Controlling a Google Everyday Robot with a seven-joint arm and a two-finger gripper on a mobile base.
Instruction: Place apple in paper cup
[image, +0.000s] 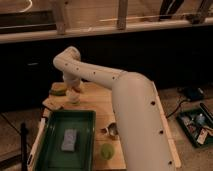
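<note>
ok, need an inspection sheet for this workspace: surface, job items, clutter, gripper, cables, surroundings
Surface: wooden table, bare wood visible mid-top.
Job's things: paper cup at the far left of the table; apple not clearly seen.
Clutter: green tray with a grey block in it; metal cup; green cup; yellow-green item at the far left corner.
Gripper: gripper hangs directly above the paper cup.
Cables: dark cable on the floor, right side.
Surroundings: bin of tools on the floor, right; wooden railing behind.

one green tray (54, 120), one gripper (74, 90)
</note>
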